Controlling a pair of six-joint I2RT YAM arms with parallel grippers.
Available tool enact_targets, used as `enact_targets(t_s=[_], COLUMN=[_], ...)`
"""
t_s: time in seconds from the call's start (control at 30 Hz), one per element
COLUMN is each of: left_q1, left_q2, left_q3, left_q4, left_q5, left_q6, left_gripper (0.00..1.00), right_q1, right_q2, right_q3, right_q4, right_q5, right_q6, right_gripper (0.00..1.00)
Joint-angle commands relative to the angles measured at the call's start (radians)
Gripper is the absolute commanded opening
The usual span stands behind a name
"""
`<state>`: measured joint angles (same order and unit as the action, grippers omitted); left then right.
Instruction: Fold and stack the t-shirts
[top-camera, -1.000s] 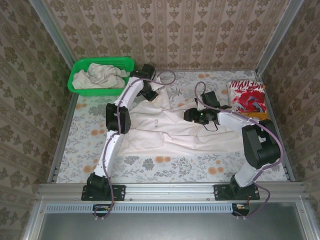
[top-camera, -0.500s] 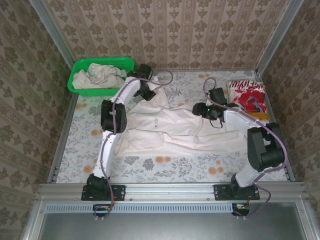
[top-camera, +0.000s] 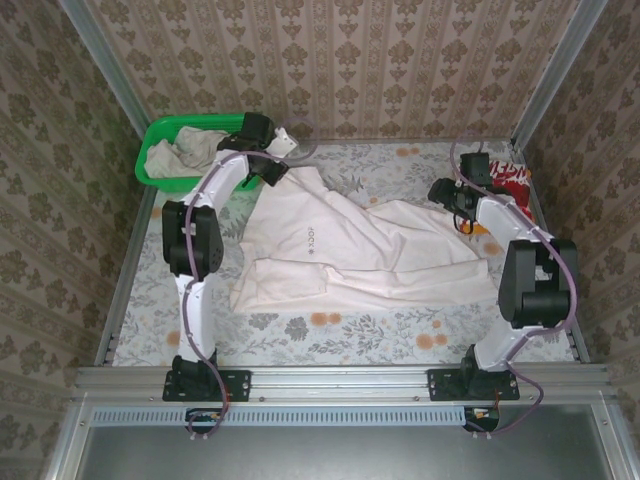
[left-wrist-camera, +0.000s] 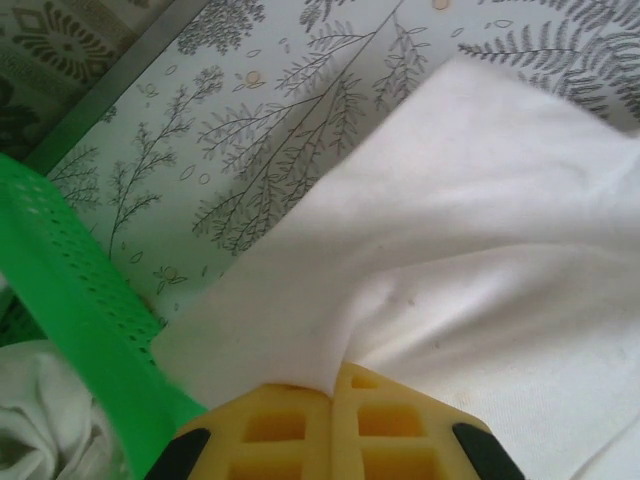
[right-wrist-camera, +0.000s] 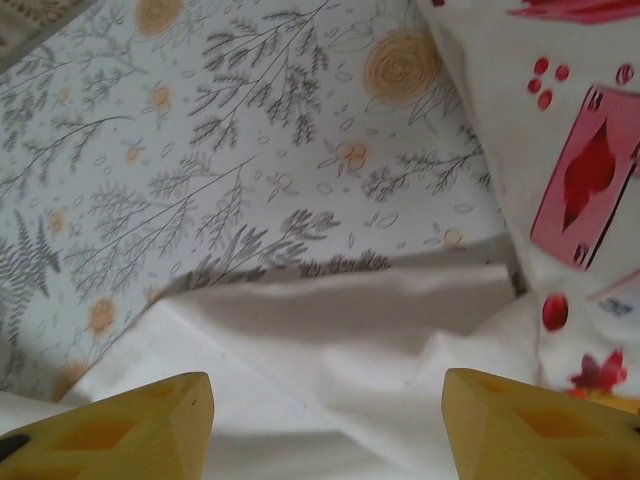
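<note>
An off-white t-shirt (top-camera: 350, 255) with a small dark chest print (top-camera: 312, 240) lies spread across the middle of the table. My left gripper (top-camera: 280, 152) is shut on its back-left corner, right beside the green basket; in the left wrist view the cloth (left-wrist-camera: 430, 250) is pinched between the closed yellow fingers (left-wrist-camera: 400, 425) of that gripper (left-wrist-camera: 335, 375). My right gripper (top-camera: 445, 195) hovers open over the shirt's right edge (right-wrist-camera: 330, 330), its fingers (right-wrist-camera: 140, 420) wide apart with nothing between them. A folded red-and-white patterned t-shirt (top-camera: 508, 185) (right-wrist-camera: 570, 150) lies just to its right.
The green mesh basket (top-camera: 205, 122) (left-wrist-camera: 70, 290) stands at the back left with another crumpled off-white shirt (top-camera: 185, 152) inside. The table's floral cover (top-camera: 360, 330) shows along the front. Patterned walls and metal rails close in the table's sides and back.
The left gripper has pulled the shirt's corner back and left toward the basket. The right gripper has moved right and back toward the patterned shirt. The shirt now lies wider.
</note>
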<state>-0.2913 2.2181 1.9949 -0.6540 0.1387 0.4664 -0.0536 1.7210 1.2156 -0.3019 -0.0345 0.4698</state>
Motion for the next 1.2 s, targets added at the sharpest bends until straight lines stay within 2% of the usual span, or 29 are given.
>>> enact_targets(t_s=[0.0, 0.2, 0.5, 0.6, 0.73, 0.77, 0.93, 1.13, 1.17], left_q1=[0.018, 0.029, 0.037, 0.040, 0.044, 0.044, 0.049, 0.059, 0.062], left_q2=[-0.024, -0.041, -0.050, -0.052, -0.054, -0.056, -0.060, -0.086, -0.092], left_q3=[-0.029, -0.051, -0.084, -0.096, -0.105, -0.106, -0.107, -0.131, -0.139], left_q4=[0.030, 0.034, 0.047, 0.053, 0.053, 0.051, 0.052, 0.076, 0.084], left_q5=[0.013, 0.015, 0.025, 0.033, 0.040, 0.043, 0.052, 0.060, 0.064], left_q6=[-0.017, -0.021, -0.031, -0.034, -0.041, -0.043, -0.046, -0.052, -0.055], left_gripper=[0.00, 0.00, 0.00, 0.00, 0.00, 0.00, 0.00, 0.00, 0.00], right_q1=[-0.021, -0.034, -0.045, -0.045, -0.025, -0.018, 0.016, 0.065, 0.076], right_q2=[0.083, 0.189, 0.258, 0.284, 0.272, 0.257, 0.167, 0.049, 0.034], right_q3=[0.079, 0.149, 0.162, 0.182, 0.189, 0.189, 0.157, 0.036, 0.015], right_q4=[-0.093, -0.155, -0.195, -0.195, -0.151, -0.140, -0.085, -0.006, 0.000], right_q5=[0.039, 0.003, 0.032, -0.052, -0.118, -0.115, -0.056, -0.006, 0.001], right_q6=[-0.026, -0.023, -0.025, -0.026, -0.041, -0.054, -0.127, -0.210, -0.222], right_gripper=[0.62, 0.62, 0.62, 0.47, 0.06, 0.00, 0.00, 0.00, 0.03])
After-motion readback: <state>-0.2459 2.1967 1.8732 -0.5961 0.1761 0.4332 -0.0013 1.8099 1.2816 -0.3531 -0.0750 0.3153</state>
